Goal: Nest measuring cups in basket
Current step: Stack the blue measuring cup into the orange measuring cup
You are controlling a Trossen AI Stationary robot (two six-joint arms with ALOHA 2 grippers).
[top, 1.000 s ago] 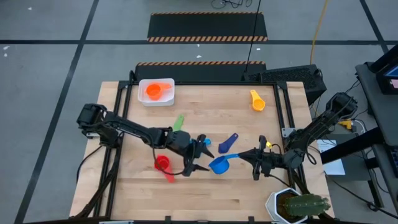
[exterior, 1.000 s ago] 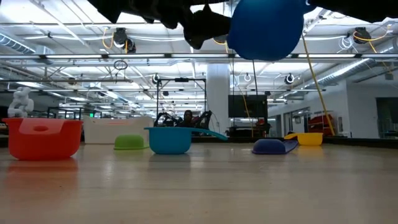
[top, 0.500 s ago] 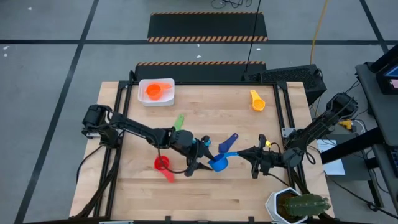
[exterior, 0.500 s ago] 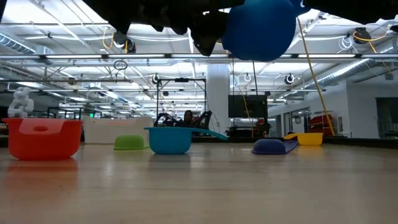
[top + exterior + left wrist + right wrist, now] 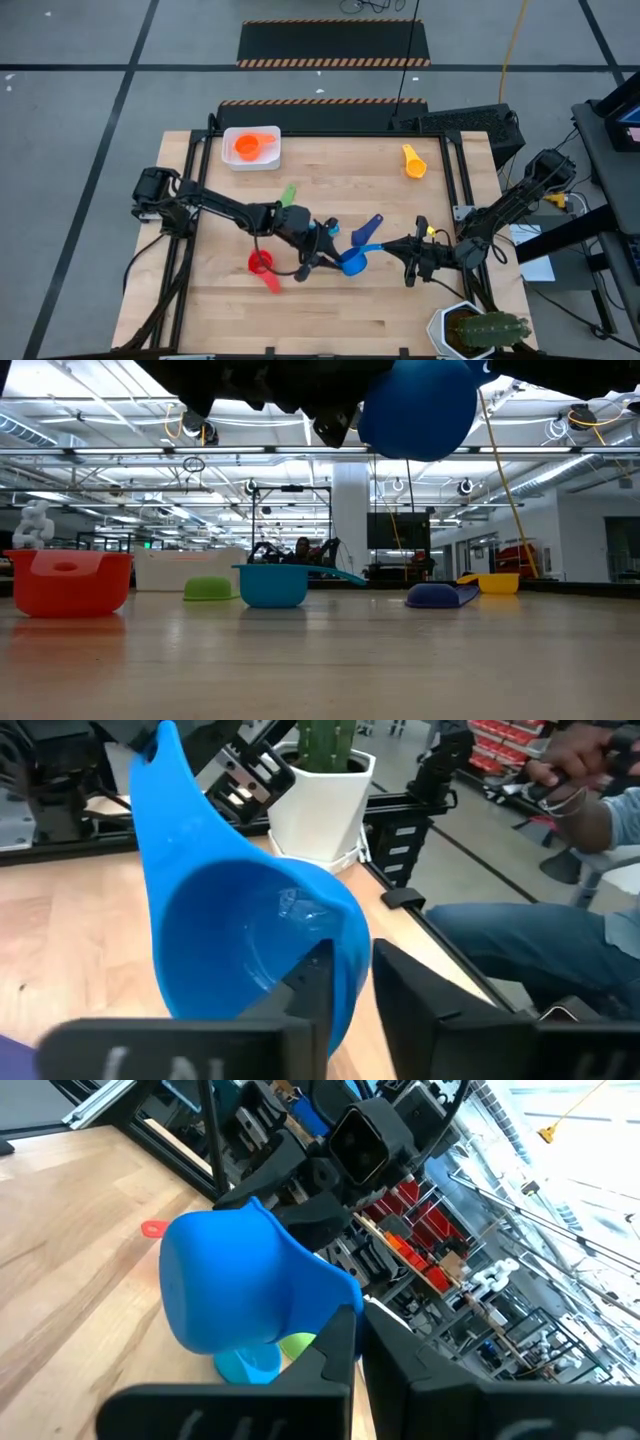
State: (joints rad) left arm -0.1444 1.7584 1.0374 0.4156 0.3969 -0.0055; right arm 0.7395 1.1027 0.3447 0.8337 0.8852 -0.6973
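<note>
From above, the blue cup (image 5: 351, 263) hangs in mid-desk between the two arms: the right tool (image 5: 385, 246) pinches its handle while the left tool (image 5: 327, 254) has come in at the bowl side, so this looks like a hand-over, and the danger is one arm letting go before the other has a firm hold. The basket (image 5: 251, 147), at the far left corner of the desk (image 5: 340, 310) with the orange cup (image 5: 246, 147) already in it, is well apart from here, so a drop would land among the red cup (image 5: 261, 263) and navy cup (image 5: 366, 230) just beside. The yellow cup (image 5: 413, 160) and green cup (image 5: 288, 195) lie farther off. At desk height the blue cup is plainly lifted clear of the wood, above the light blue cup (image 5: 272, 584); a fall could knock that one away. From the left wrist, one dark finger (image 5: 318, 982) sits inside the bowl and the other outside, straddling the rim wall, but whether they squeeze it I cannot tell; a thin rim hold like that could let the cup swing. The cactus pot (image 5: 318, 795) stands behind. From the right wrist, the fingers (image 5: 335, 1348) are closed on the handle; if both arms pull while gripping, the cup may twist free.
</note>
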